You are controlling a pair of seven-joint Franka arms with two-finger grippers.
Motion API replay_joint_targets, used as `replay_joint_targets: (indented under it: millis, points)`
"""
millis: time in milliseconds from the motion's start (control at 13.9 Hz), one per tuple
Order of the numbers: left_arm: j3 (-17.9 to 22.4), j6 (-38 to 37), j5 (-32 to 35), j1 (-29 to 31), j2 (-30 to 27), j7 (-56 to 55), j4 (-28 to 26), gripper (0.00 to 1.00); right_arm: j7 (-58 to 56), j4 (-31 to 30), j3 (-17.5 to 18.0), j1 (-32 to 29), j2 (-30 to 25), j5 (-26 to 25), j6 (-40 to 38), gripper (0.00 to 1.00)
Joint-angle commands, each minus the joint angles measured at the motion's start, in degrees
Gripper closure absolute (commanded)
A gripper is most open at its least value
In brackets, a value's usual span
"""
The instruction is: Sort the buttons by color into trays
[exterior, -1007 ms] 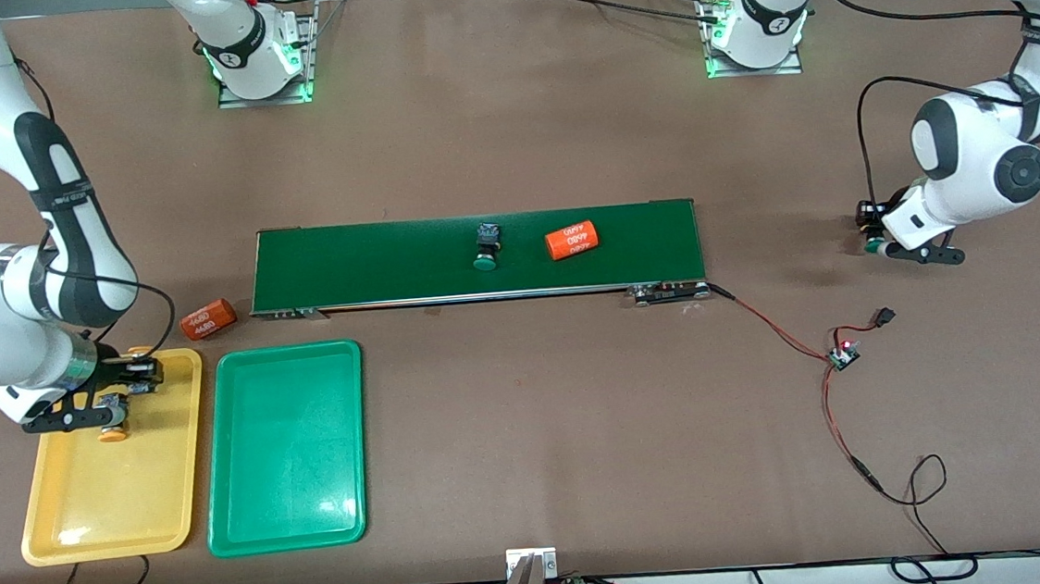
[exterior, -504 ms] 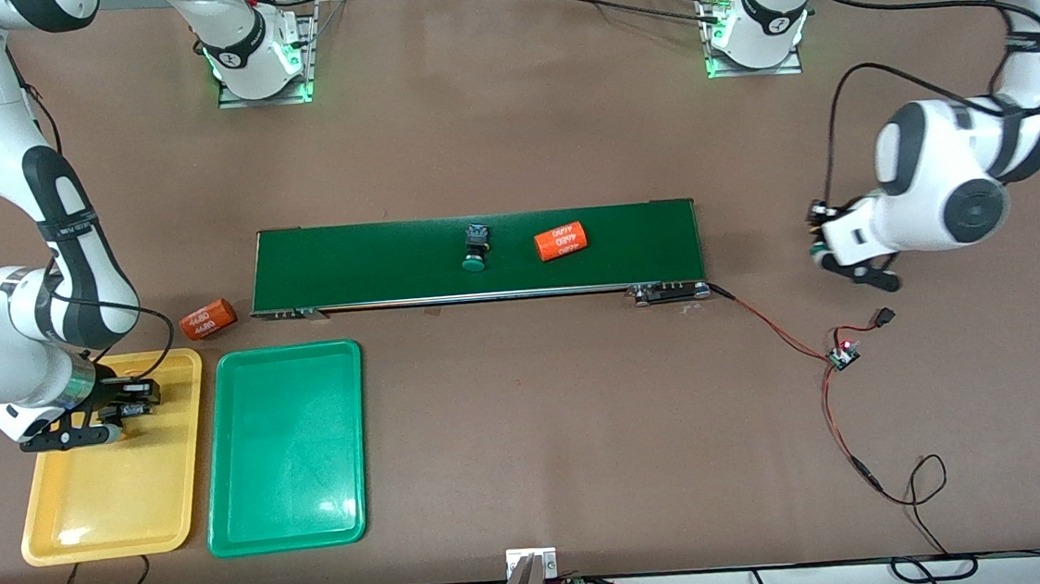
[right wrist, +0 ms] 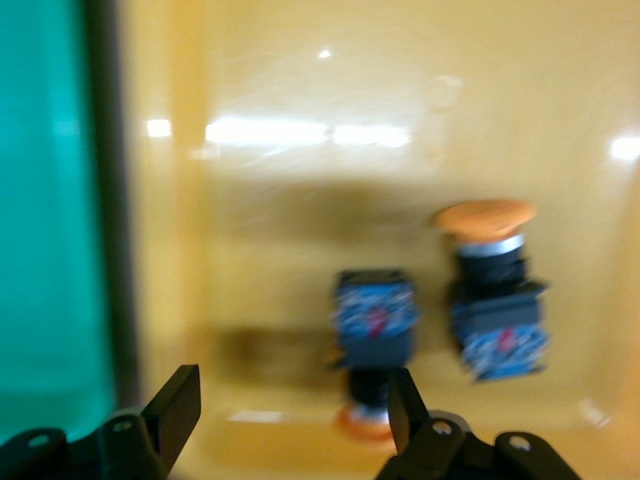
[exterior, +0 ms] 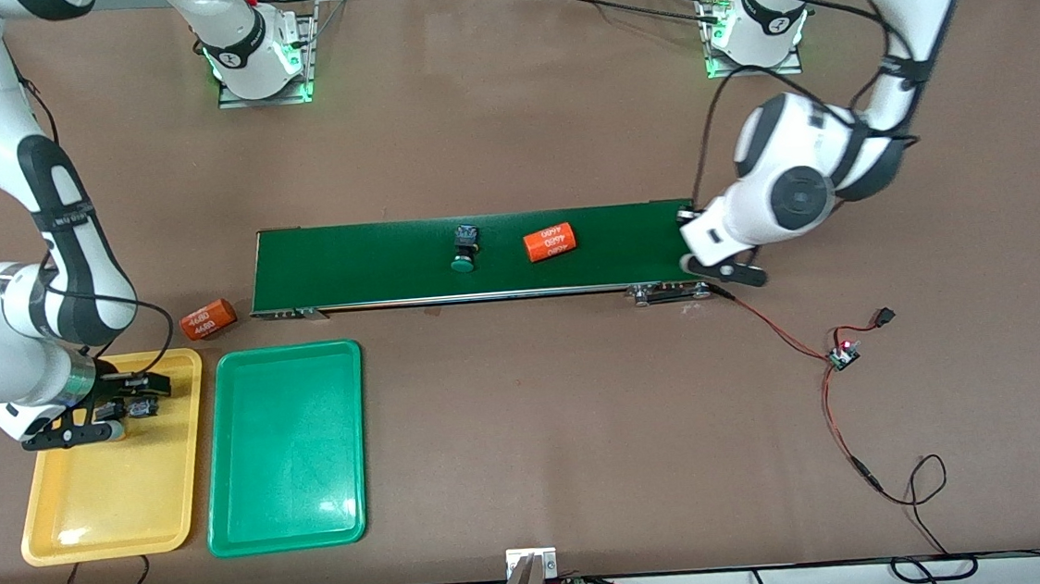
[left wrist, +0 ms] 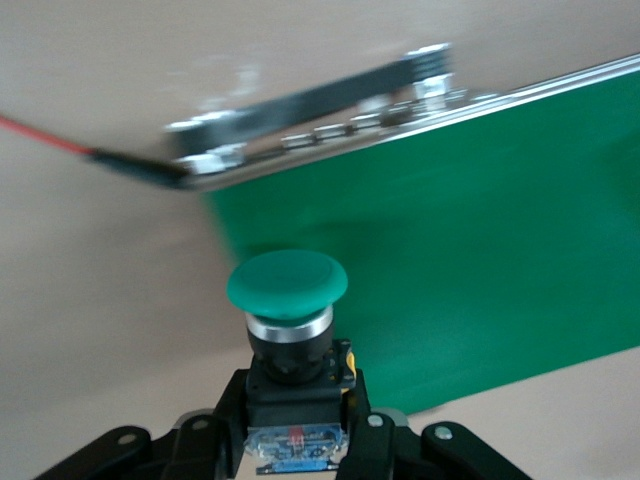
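Two orange-capped buttons (right wrist: 375, 340) (right wrist: 495, 300), blocky black bodies, are seen lying in the glossy yellow tray (exterior: 110, 510), under the right gripper (exterior: 112, 412), fingers spread apart. A green-capped button (left wrist: 288, 300) is clamped by the left gripper (left wrist: 295, 440) over the conveyor belt (exterior: 370, 267), where another green button (exterior: 463, 248) and an orange cylinder (exterior: 550, 242) lie. The green tray (exterior: 289, 477) sits alongside the yellow one.
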Motion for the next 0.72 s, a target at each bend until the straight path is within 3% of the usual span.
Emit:
replay_joint_targets:
  millis: [0, 72, 144, 288, 432, 647]
  points:
    - [-3.0, 1.8, -0.8, -0.1, 2.0, -5.0, 1.2, 0.74, 5.6, -13.2, 3.7, 0.7, -12.6, 3.6, -1.6, 0.16]
    - [-3.3, 2.0, -0.8, -0.2, 2.0, -6.2, 1.3, 0.6, 8.0, -16.8, 5.5, 0.6, -15.7, 4.6, -1.6, 0.16]
    - [-3.4, 1.9, -0.8, -0.2, 1.7, -6.3, 1.2, 0.01, 10.5, -20.7, 7.3, 0.8, -19.1, 6.6, -1.3, 0.16]
    - [-4.0, 1.1, -0.8, 0.4, -1.0, -6.6, 1.4, 0.0, 17.1, -24.5, 9.2, 3.7, -23.7, 7.9, -1.7, 0.16]
    - [-3.1, -4.7, -0.3, 2.0, -4.9, -6.2, 3.1, 0.0, 25.6, -26.7, 12.5, 6.6, -26.5, 7.8, -1.7, 0.14]
    - [5.2, -17.4, 0.4, 2.3, -6.0, -5.8, 9.0, 0.0, 38.0, -27.3, 21.6, 7.6, -27.1, 7.1, 1.0, 0.07]
